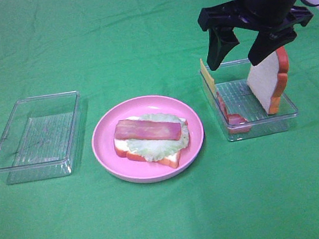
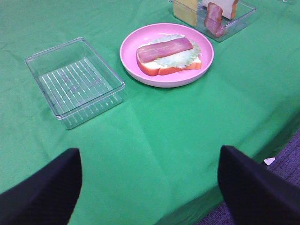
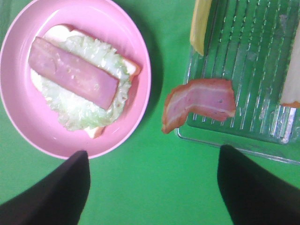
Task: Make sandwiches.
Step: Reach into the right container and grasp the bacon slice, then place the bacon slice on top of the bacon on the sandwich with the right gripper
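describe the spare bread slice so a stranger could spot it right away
Find the round pink plate mid-table, then the clear box to its right. The bread slice stands tilted at that box's right end: broad, white-faced with an orange-brown crust, unlike the thin yellow cheese and pink bacon strip at the left end.

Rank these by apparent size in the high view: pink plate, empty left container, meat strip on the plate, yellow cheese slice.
1. Pink plate and empty container: about alike.
2. Meat strip.
3. Cheese slice, seen nearly edge-on.
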